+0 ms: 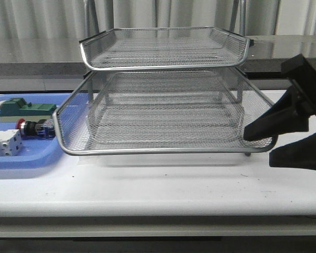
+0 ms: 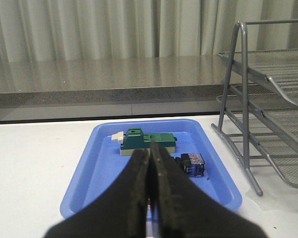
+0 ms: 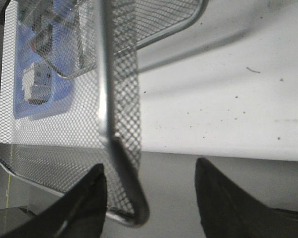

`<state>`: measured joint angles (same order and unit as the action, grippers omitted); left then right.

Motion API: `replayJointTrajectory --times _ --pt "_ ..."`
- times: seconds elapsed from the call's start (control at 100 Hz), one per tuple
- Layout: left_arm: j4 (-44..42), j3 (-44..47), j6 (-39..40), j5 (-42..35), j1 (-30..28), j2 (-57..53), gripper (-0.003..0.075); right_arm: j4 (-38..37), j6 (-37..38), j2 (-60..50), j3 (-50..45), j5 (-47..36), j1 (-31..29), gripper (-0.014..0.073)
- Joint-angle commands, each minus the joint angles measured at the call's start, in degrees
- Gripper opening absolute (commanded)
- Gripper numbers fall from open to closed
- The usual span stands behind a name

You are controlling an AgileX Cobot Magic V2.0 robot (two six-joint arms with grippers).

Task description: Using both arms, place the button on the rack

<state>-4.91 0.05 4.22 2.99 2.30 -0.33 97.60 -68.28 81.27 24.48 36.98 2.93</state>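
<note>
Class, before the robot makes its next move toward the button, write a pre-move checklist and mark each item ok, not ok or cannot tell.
1. Button lies in the blue tray: ok.
2. Left gripper jaws open for a grasp: not ok, shut.
3. Left gripper empty: ok.
4. Right gripper jaws open: ok.
5. Right gripper apart from the rack: not ok, its corner sits between the jaws.
6. Rack tiers free of items: ok.

White table (image 1: 158, 187) carries wire rack (image 1: 163, 113) at centre, blue tray (image 1: 26, 158) just left
</note>
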Motion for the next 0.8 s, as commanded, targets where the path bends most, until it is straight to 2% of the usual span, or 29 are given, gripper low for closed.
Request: replayJointTrajectory --times 0.0,0.16,0.3,0.55,0.79 --pt "0.48 2.69 0.7 -4.17 -0.1 -1.8 -0.002 -1.78 0.19 -4.24 0.84 2.72 -0.03 0.0436" --pt "0.48 2.69 0.7 -4.17 -0.1 -1.8 -0.002 -10.05 7.14 -9.67 0.84 1.48 -0.03 0.0436" --pt "0.48 2.69 0.7 -4.17 -0.1 -1.8 -0.002 -21.48 16.18 -15.39 1.05 -0.62 -0.03 0.0436" --pt "0.48 2.69 0.7 -4.17 -0.1 -1.8 -0.002 -46.25 36.77 -27.5 4.86 -0.27 -0.03 0.0435" --pt "0.48 2.69 0.7 -4.17 -0.1 -1.8 -0.002 -72.03 56.54 -37.4 12.78 5.95 -0.03 0.0435"
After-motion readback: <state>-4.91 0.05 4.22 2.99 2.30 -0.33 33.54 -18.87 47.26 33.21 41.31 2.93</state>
